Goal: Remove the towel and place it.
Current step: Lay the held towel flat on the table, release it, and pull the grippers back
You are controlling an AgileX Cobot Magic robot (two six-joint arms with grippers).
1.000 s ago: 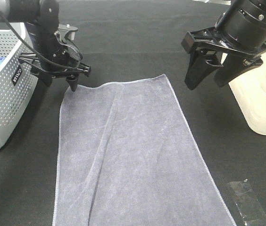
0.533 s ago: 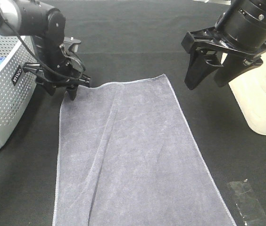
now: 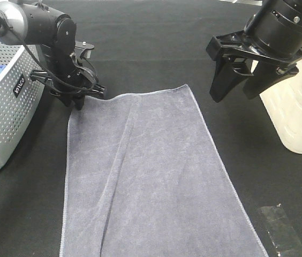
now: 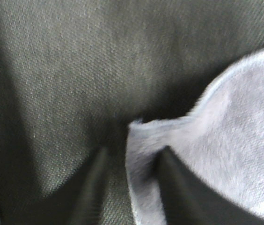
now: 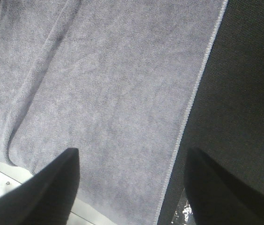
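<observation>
- From the high camera, we find the towel (image 3: pixel 145 176) spread flat on the black tabletop (image 3: pixel 156 37), out of the perforated basket (image 3: pixel 1 123) that stands at the left edge. We judge the removal done, with the placing either finished or still being tidied
- Its long axis runs from the far edge toward the near edge. One short hem faces the far edge, and the other end passes out of view at the near edge
- The left gripper (image 3: pixel 79 103) is down at the towel's far-left corner. The right gripper (image 3: pixel 236 88) hangs above bare tabletop just beyond the far-right corner, fingers spread wide and holding nothing
- The left wrist camera is blurred. We make out two dark fingers (image 4: pixel 92 187) a narrow gap apart, with the curled corner hem of the towel (image 4: pixel 143 136) lying in that gap. A sliver of tabletop shows beside one finger, so we judge the corner not pinched
- From the right wrist camera, the towel (image 5: pixel 99 84) lies with a long raised crease and one stitched long hem in view. The right gripper (image 5: pixel 132 152) is fully parted above it, touching no cloth
</observation>
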